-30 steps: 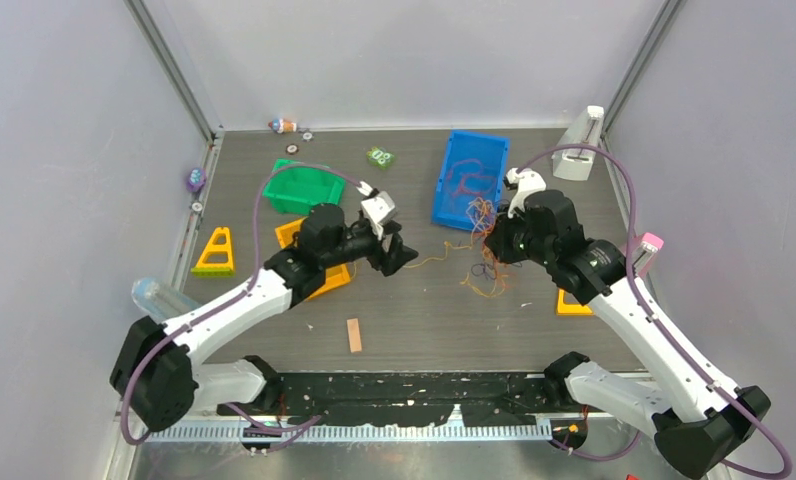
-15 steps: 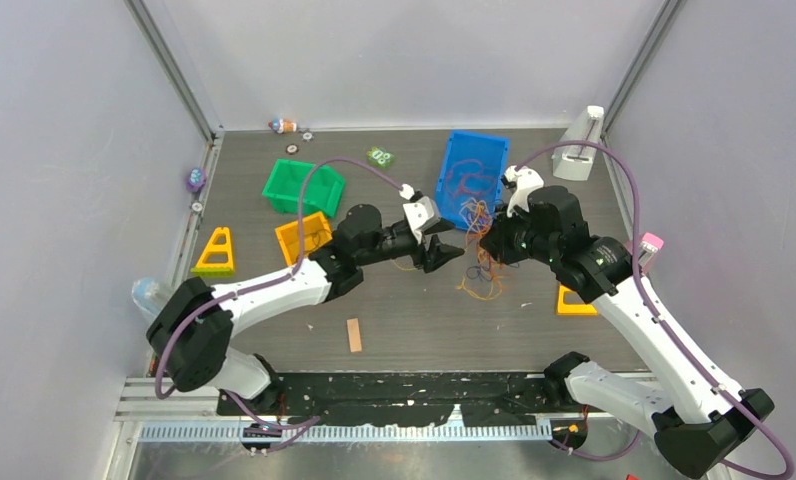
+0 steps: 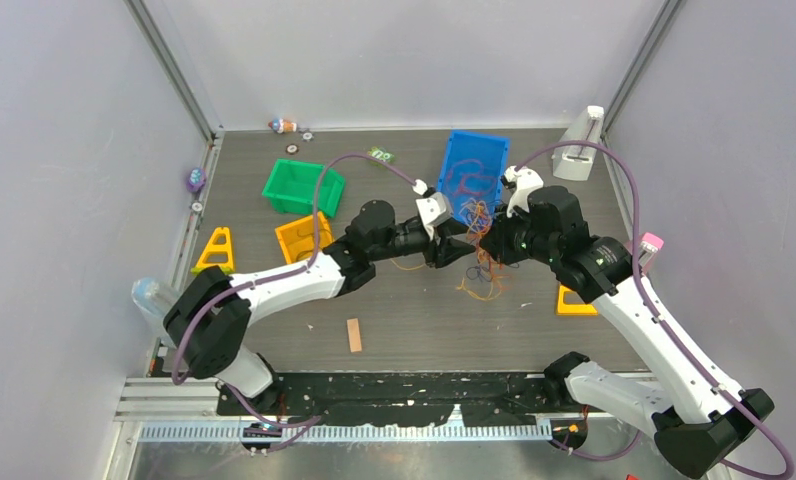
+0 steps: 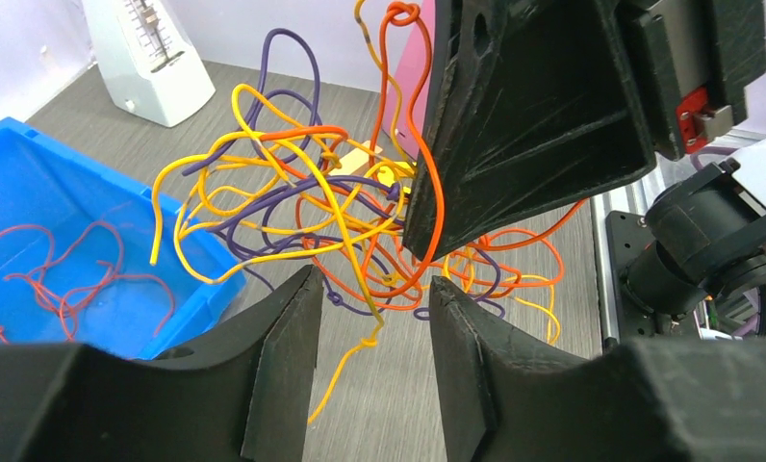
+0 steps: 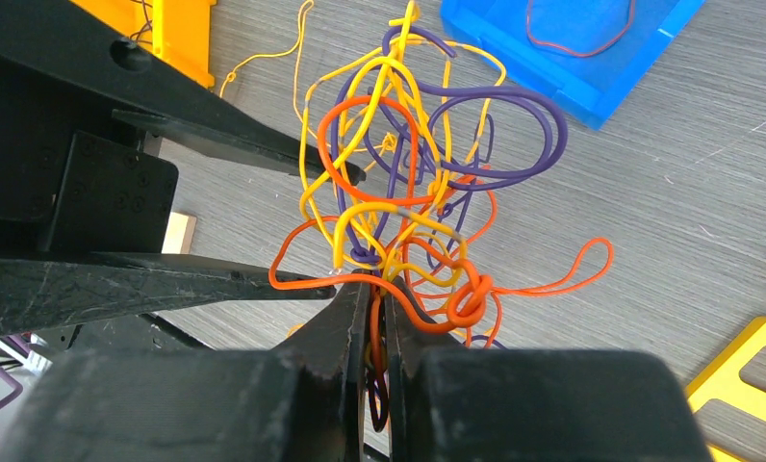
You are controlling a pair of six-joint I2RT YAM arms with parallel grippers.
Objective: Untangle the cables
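The cables [image 3: 482, 262] form one tangle of orange, yellow and purple strands hanging above the table centre. My right gripper [image 5: 377, 289] is shut on the cables, pinching an orange and dark strand of the tangle [image 5: 408, 192] between its fingers. My left gripper [image 4: 374, 284] is open just left of the right gripper [image 3: 491, 240]. One yellow knotted strand [image 4: 371, 332] dangles in the gap between its jaws, touching neither. The bulk of the tangle [image 4: 331, 212] hangs beyond its fingertips. In the top view the left gripper [image 3: 456, 243] nearly meets the right one.
A blue bin [image 3: 452, 200] holding loose red cables stands just behind the grippers. A green bin [image 3: 299, 187], an orange bin [image 3: 304, 235] and a yellow triangle [image 3: 215, 252] lie left. A wooden block [image 3: 354, 334] lies near the front, and a yellow piece [image 3: 572, 303] lies right.
My left arm has swung right from the orange bin to the hanging tangle, and its jaws have narrowed. The right gripper has kept holding the tangle almost in place.
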